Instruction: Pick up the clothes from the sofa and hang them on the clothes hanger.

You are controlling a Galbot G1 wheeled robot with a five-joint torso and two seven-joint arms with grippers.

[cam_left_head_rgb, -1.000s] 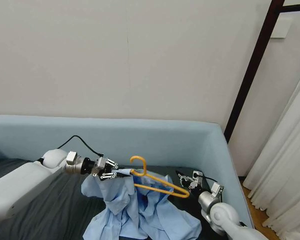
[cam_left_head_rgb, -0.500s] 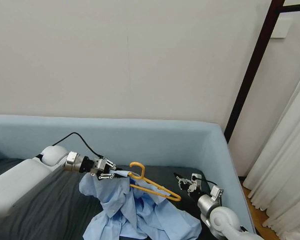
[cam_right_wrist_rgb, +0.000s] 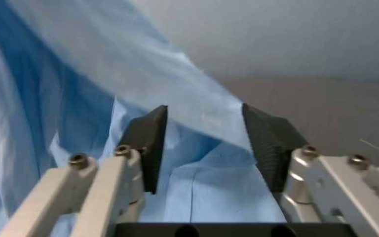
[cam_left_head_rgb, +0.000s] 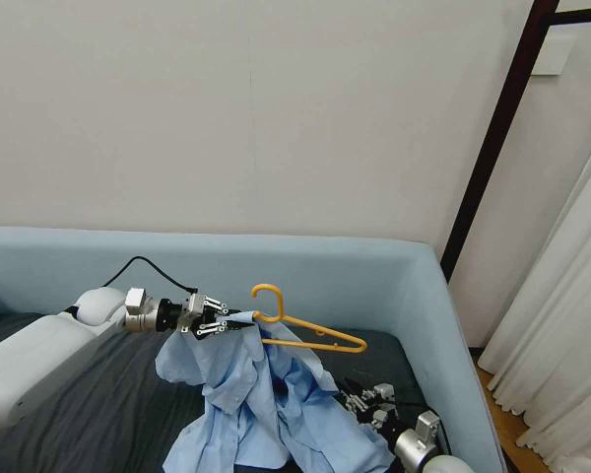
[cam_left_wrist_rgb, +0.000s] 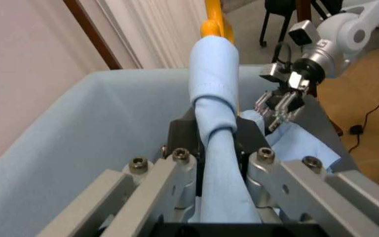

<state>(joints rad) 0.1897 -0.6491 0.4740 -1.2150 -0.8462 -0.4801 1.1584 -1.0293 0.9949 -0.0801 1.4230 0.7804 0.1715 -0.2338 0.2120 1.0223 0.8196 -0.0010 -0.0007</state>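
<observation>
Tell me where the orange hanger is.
In the head view the orange hanger is held up mid-frame above the sofa, its shirt-covered end pinched in the left gripper, the blue shirt draping below.

Shirt [cam_left_head_rgb: 241, 384]: no lettering or label could be read.
Hanger [cam_left_head_rgb: 320, 330]: no brand or number could be read.
Sofa [cam_left_head_rgb: 355, 276]: no sign or text could be read.
</observation>
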